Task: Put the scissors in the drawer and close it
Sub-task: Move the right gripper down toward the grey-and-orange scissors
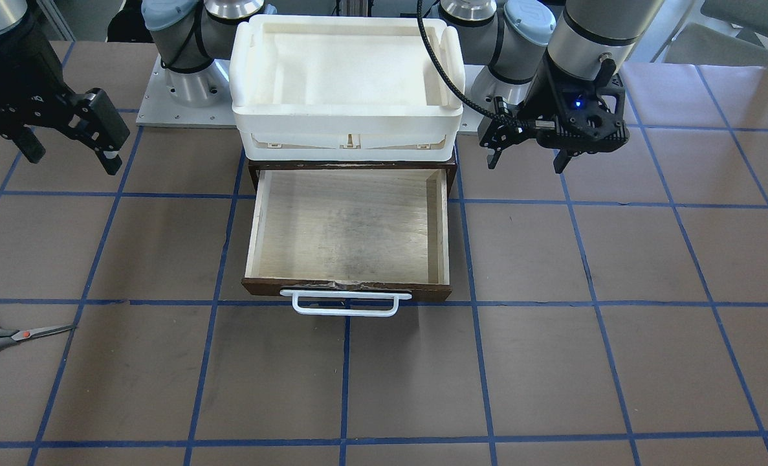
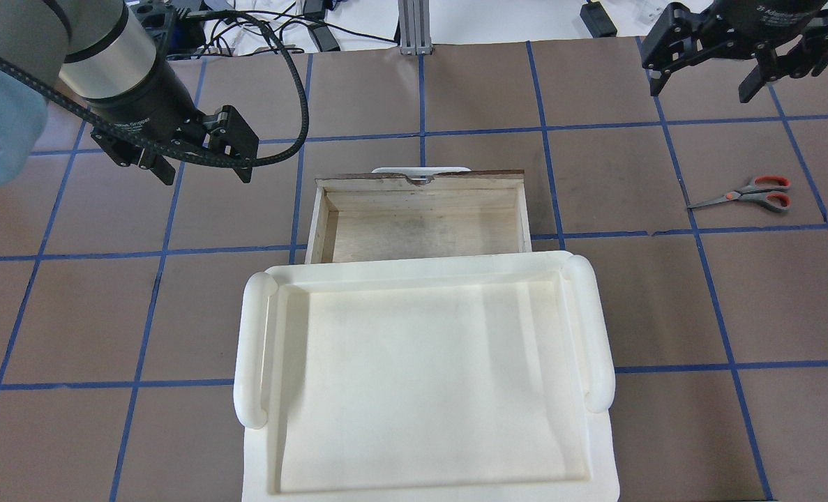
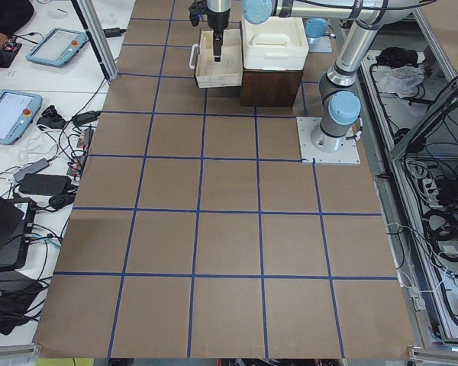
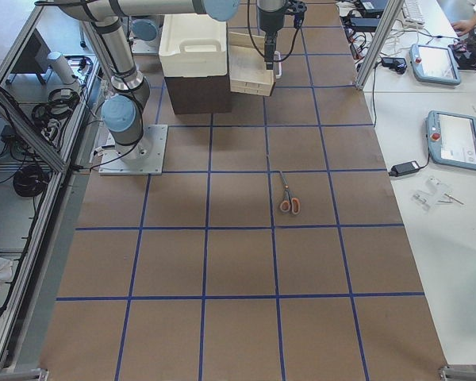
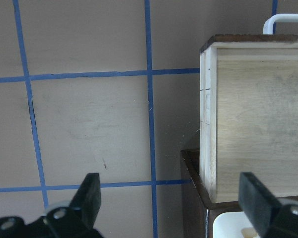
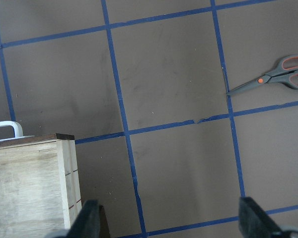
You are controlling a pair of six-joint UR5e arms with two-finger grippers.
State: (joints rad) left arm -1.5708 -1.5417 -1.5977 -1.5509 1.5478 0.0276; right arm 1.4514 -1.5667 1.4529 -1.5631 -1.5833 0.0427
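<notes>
The scissors (image 1: pixel 8 334) lie flat on the brown table, far to my right, with closed blades; they also show in the overhead view (image 2: pixel 745 195), the right side view (image 4: pixel 288 194) and the right wrist view (image 6: pixel 275 77). The drawer (image 1: pixel 348 226) is pulled open and empty, with its white handle (image 1: pixel 345 303) at the front; it also shows in the overhead view (image 2: pixel 420 223). My left gripper (image 2: pixel 204 171) is open and empty, above the table beside the drawer's left side (image 5: pixel 208 124). My right gripper (image 2: pixel 699 87) is open and empty, hovering beyond the scissors.
A large white plastic tray (image 2: pixel 253 335) sits on top of the dark cabinet that holds the drawer. The table is brown with a blue tape grid. Tablets and cables lie on side benches (image 4: pixel 452 135).
</notes>
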